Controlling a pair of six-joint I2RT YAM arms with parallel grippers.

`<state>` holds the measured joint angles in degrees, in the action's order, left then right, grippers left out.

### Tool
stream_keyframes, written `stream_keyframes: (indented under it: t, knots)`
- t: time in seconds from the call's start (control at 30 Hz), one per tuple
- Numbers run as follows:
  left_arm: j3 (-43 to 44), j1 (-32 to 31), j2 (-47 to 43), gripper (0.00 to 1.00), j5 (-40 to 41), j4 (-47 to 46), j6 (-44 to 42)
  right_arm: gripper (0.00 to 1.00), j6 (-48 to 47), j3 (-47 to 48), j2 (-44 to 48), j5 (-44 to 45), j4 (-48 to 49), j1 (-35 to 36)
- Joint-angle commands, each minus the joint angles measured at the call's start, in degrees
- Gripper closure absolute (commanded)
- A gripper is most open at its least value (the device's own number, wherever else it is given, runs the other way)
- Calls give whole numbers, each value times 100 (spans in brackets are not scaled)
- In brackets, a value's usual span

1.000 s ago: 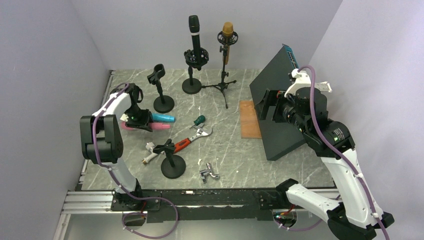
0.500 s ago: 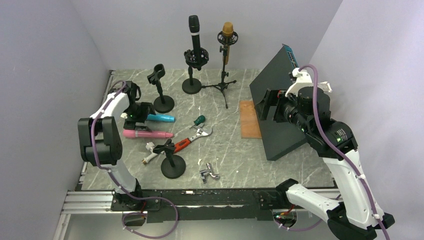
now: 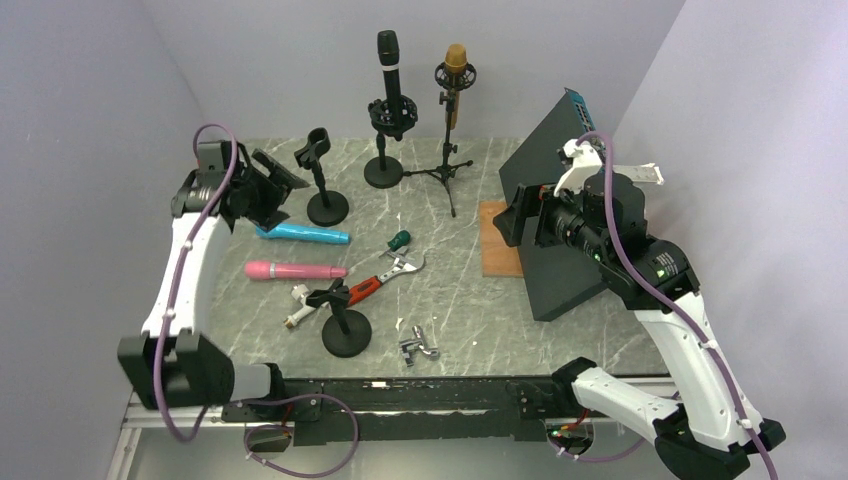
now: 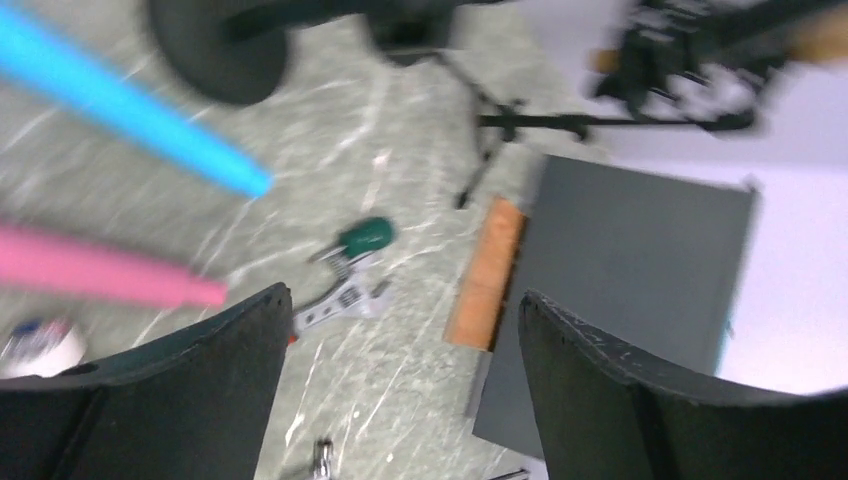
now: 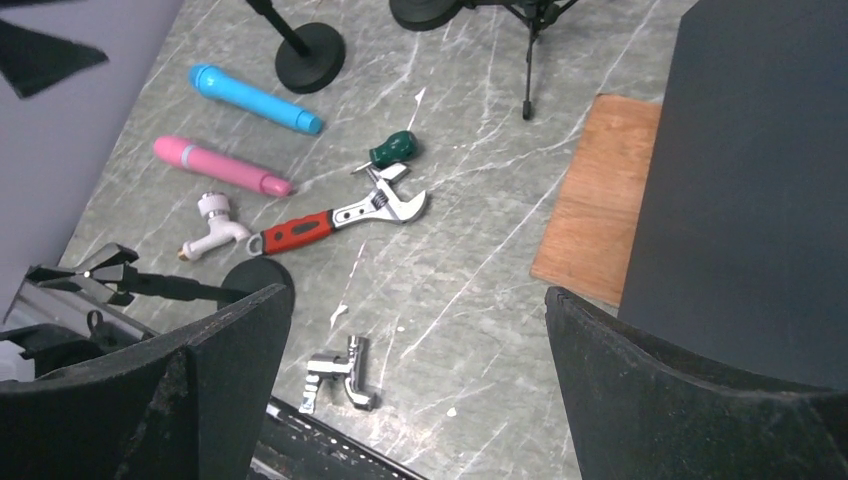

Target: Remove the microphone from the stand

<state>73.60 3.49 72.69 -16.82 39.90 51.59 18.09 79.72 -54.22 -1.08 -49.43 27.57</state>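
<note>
A black microphone stands upright in its round-based stand at the back. Beside it a gold microphone sits in a tripod stand. A pink microphone and a blue one lie flat on the table, also in the left wrist view as pink and blue. My left gripper hovers open and empty above the table's back left, by an empty stand. My right gripper is open and empty in front of the dark panel.
A second empty stand stands near the front. A red-handled wrench, green knob, white tap and chrome fitting lie mid-table. A wooden board and a leaning dark panel fill the right side.
My left gripper opened and let go of the pink microphone, which now lies on the table. That arm rose and turned its gripper. The right arm edged left.
</note>
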Motion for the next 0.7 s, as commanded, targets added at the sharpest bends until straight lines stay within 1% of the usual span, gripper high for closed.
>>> stream_keyframes:
  t: [0.0, 0.03, 0.07, 0.1, 0.17, 0.23, 0.33, 0.47, 0.53, 0.6, 0.67]
  knots:
    - [-927, -187, -937, 9, -1432, -3309, -785, 0, -30, -53, 209, -295, 282, 10]
    - [-1201, -243, -1062, 3, -1549, -4171, -653, 0, -26, -35, 235, -289, 240, 12]
    - [-1384, -297, -1113, 1, -1574, -4983, -537, 0, -28, -4, 251, -274, 188, 7]
    - [-1463, -311, -1075, 1, -1552, -5596, -435, 0, -40, 44, 273, -244, 102, 12]
    - [-1438, -584, -816, 1, -1499, -6617, -370, 0, -42, 174, 313, -152, -82, 17]
    - [-1128, -876, -429, 1, -1391, -7268, -603, 0, -28, 270, 383, -13, -247, 14]
    - [-354, -1190, 335, 1, -1222, -7483, -988, 0, 7, 292, 538, 256, -386, 14]
    - [1079, -1364, 1422, 1, -1340, -7104, -1417, 0, 24, 239, 576, 631, -437, 13]
    - [1743, -1400, 1889, 1, -1215, -6837, -1683, 0, 87, 407, 455, 856, -615, 16]
    - [2083, -1420, 2297, 1, -977, -6794, -1851, 0, 172, 696, 304, 991, -797, 15]
    - [2255, -1429, 2587, 2, -766, -6982, -1916, 0, 217, 770, 298, 1078, -806, 15]
